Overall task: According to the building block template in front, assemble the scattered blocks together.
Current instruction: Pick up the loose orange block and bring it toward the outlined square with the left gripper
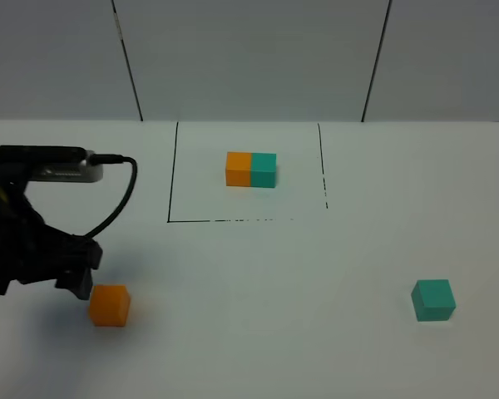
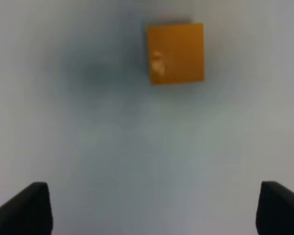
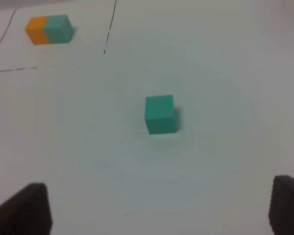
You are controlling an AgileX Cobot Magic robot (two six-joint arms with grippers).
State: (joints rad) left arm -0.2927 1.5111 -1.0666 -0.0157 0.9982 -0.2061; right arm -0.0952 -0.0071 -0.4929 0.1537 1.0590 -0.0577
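At the near edge of the table [image 1: 258, 349], in the high view, the single orange cube [image 1: 109, 305] sat at about 8 o'clock and the single teal cube [image 1: 433, 300] at about 4 o'clock, well apart from each other and both untouched. The left arm [image 1: 21, 245] hung low just beside the orange cube, at its 10 o'clock. In its wrist view the left jaws were spread wide and held nothing, with the cube lying ahead of them rather than between them. The right jaws were likewise released and empty. The teal cube lay out ahead in that wrist view, and the right arm itself did not show in the high view. Farther back, at 12 o'clock, the building block template [image 1: 251, 169] rested inside a black-lined square [image 1: 172, 174], orange half at 9 o'clock and teal half at 3 o'clock, joined flush. The step in hand looked like the approach to the first pick, with no assembly done. The next move probably called for advancing the left jaws until they straddled the orange cube squarely across two flat faces, then closing, so that it could meet the teal cube with orange at 9 o'clock.
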